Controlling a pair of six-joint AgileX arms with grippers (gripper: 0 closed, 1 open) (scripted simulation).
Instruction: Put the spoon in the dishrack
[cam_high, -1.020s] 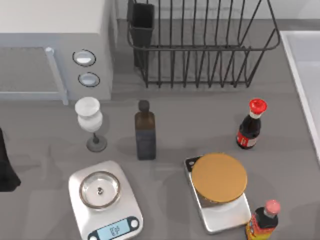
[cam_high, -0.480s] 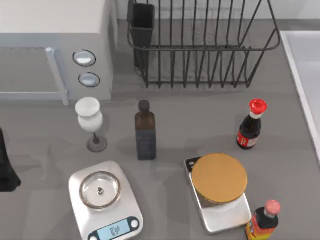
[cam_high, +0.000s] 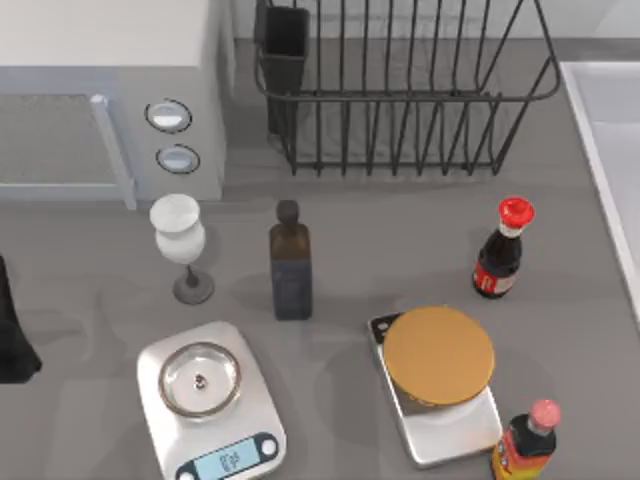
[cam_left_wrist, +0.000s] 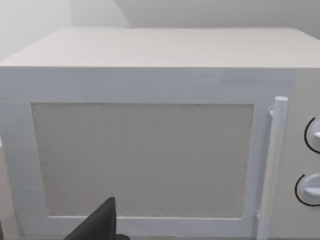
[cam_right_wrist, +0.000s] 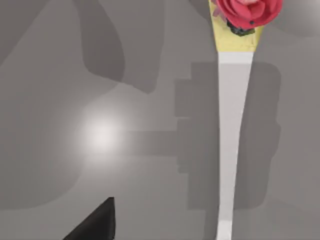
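The dishrack (cam_high: 400, 95) is a black wire rack at the back of the table, with a dark utensil cup (cam_high: 284, 45) at its left corner. In the right wrist view a long pale grey handle, which looks like the spoon (cam_right_wrist: 232, 135), lies flat on the grey table. It has a yellow band and a red flower-shaped piece at one end. My right gripper (cam_right_wrist: 95, 222) hangs above the table beside this handle, apart from it. My left gripper (cam_left_wrist: 100, 222) faces the microwave door (cam_left_wrist: 145, 160), and the left arm (cam_high: 10, 335) sits at the table's left edge.
A white microwave (cam_high: 110, 90) stands at the back left. In front are a white goblet (cam_high: 180, 240), a dark bottle (cam_high: 290, 265), a round-pan scale (cam_high: 210, 395), a scale with an orange disc (cam_high: 438, 360), and two sauce bottles (cam_high: 500, 250) (cam_high: 525, 440). A white sink edge (cam_high: 605, 150) runs along the right.
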